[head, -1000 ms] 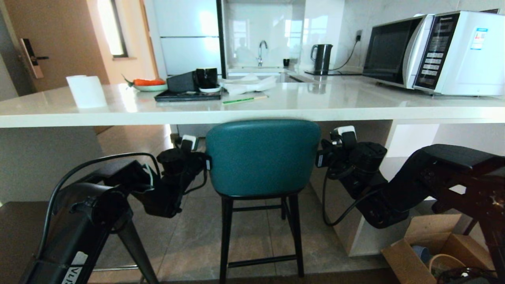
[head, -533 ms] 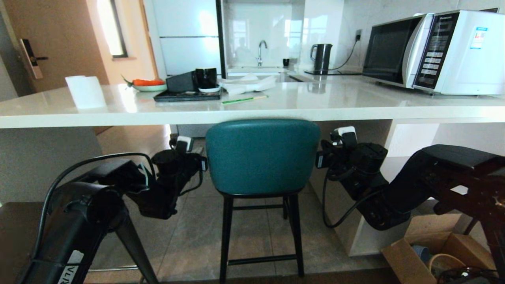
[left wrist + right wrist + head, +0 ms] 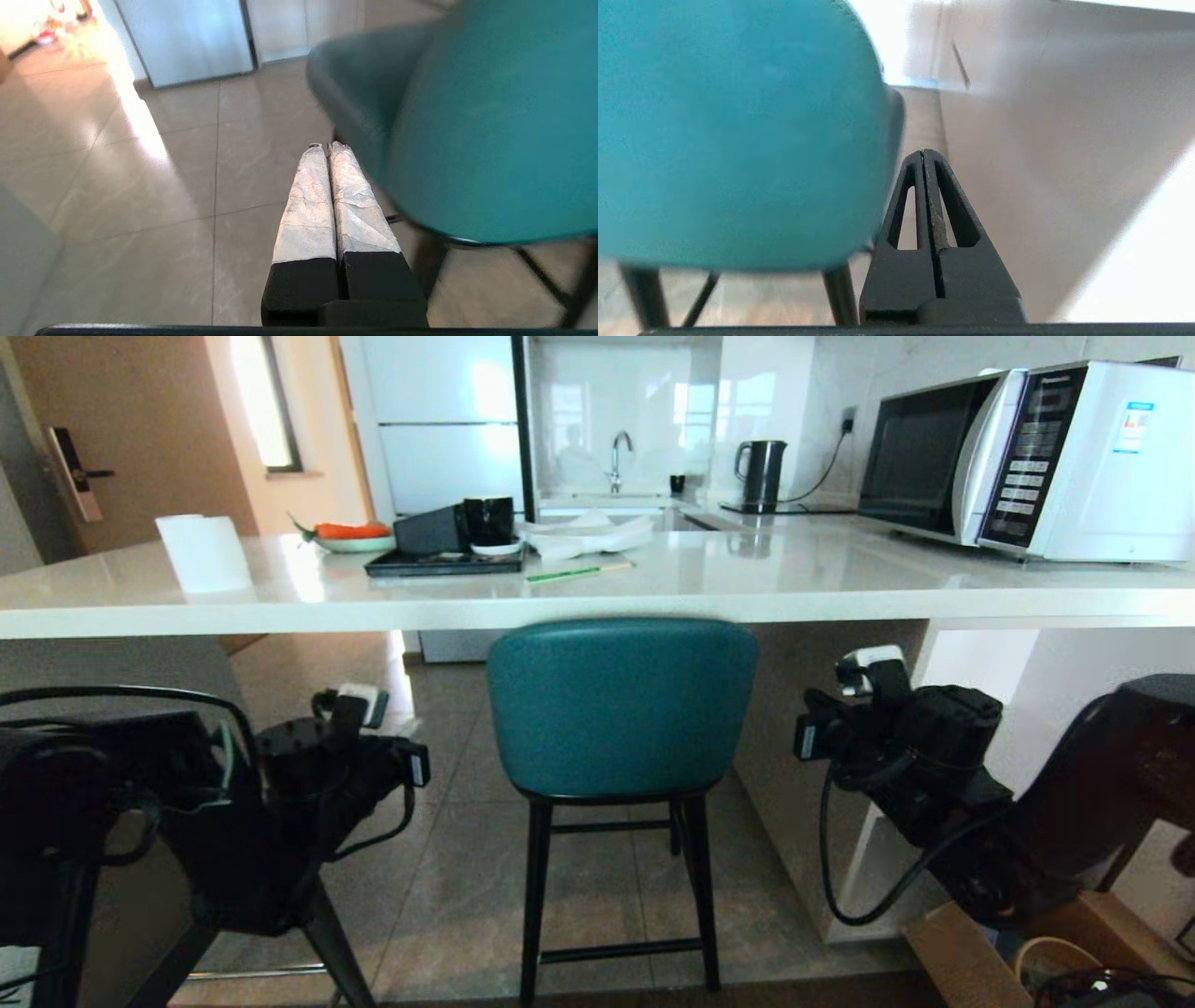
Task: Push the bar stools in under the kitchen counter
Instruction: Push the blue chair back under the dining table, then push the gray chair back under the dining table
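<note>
Teal padded bar stool with thin black legs point(image 3: 622, 709) tucked against glossy white stone counter point(image 3: 597, 607); left gripper point(image 3: 325, 148) and right gripper point(image 3: 923, 153) flank backrest, apart from it; both fingers pressed closed, empty.

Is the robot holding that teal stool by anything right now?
No. The left gripper and right gripper are both shut on nothing, each beside the teal stool, apart from it.

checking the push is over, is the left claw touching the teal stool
Apart. The head view shows floor between the left claw and the teal stool.
</note>
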Robot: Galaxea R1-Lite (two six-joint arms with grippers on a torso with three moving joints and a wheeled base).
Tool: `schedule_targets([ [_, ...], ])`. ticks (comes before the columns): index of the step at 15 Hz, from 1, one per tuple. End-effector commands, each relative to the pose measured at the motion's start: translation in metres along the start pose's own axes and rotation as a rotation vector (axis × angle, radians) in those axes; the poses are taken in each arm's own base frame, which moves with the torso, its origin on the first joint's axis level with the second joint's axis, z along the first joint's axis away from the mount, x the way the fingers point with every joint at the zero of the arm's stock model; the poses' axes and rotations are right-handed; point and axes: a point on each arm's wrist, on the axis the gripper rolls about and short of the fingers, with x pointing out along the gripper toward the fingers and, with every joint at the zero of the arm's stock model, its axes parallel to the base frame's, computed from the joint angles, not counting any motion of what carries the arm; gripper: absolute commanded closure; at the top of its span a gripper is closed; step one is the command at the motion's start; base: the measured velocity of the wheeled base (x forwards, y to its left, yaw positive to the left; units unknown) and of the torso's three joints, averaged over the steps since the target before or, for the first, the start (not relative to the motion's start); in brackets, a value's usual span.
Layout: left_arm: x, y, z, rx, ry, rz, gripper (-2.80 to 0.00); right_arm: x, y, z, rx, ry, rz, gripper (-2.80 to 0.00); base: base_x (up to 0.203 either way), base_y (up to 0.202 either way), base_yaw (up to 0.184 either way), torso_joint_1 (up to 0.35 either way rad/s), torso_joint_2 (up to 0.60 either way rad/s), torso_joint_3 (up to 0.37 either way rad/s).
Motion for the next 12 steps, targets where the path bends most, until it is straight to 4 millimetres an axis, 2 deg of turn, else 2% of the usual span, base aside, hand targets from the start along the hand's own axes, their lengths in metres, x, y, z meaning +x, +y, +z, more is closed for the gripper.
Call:
schedule_targets([
  [1, -0.037, 0.001, 0.057, 0.012, -0.122, 0.006, 0.00, -0.040, -0.011, 0.028, 0.005, -0.036, -0.009, 0.00, 0.000, 0.000, 0.000, 0.000, 0.00, 0.000],
  [4, -0.114, -0.003, 0.089, 0.068, -0.158, 0.002, 0.00, -0.120, -0.030, 0.040, 0.002, -0.016, -0.026, 0.00, 0.000, 0.000, 0.000, 0.000, 0.00, 0.000],
  [7, -0.185, -0.005, 0.105, 0.095, -0.204, 0.016, 0.00, -0.191, -0.046, 0.055, 0.009, -0.102, -0.067, 0.00, 0.000, 0.000, 0.000, 0.000, 0.00, 0.000],
  [10, -0.233, -0.003, 0.121, 0.098, -0.264, 0.093, 0.00, -0.243, -0.060, 0.074, -0.025, -0.212, -0.137, 0.00, 0.000, 0.000, 0.000, 0.000, 0.00, 0.000],
  [12, -0.260, -0.002, 0.133, 0.093, -0.264, 0.131, 0.00, -0.271, -0.065, 0.089, -0.043, -0.219, -0.142, 0.00, 0.000, 0.000, 0.000, 0.000, 0.00, 0.000],
])
